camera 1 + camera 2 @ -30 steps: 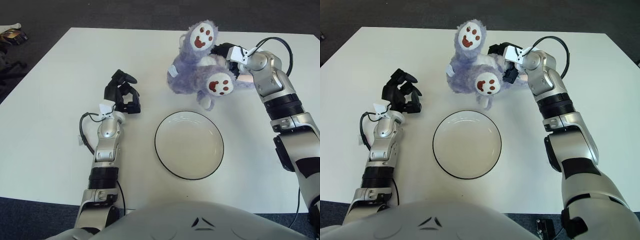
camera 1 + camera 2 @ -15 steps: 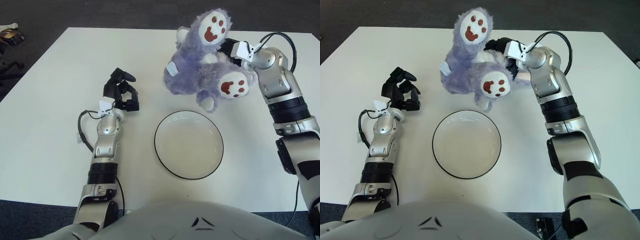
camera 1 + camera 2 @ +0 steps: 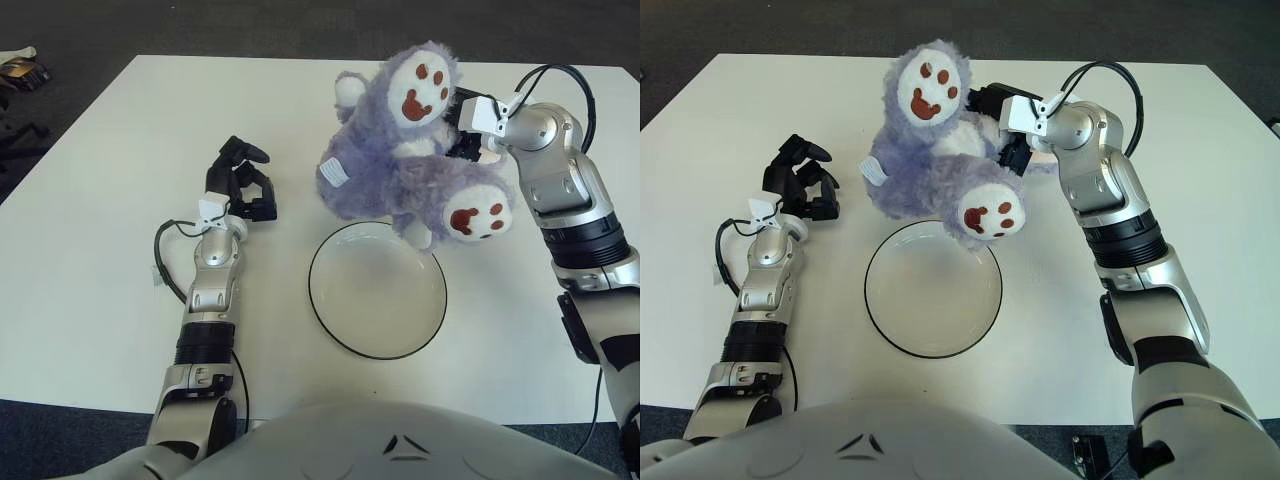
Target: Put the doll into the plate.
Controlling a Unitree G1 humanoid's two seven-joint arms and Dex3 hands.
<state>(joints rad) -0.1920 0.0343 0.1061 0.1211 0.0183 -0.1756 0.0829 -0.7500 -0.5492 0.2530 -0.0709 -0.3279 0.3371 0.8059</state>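
The right hand (image 3: 468,135) grips the purple doll (image 3: 400,155) beyond the plate (image 3: 378,290), the doll overlapping the plate's far rim. The plate lies on the white table (image 3: 100,250). The left hand (image 3: 240,185), fingers curled and holding nothing, shows left of the plate.

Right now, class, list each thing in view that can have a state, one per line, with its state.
Purple plush doll: held up by the right robot hand, overlapping the plate's far rim.
Plate: nothing lying in it.
Right robot hand: shut on the doll.
Left robot hand: curled, holding nothing, left of the plate.
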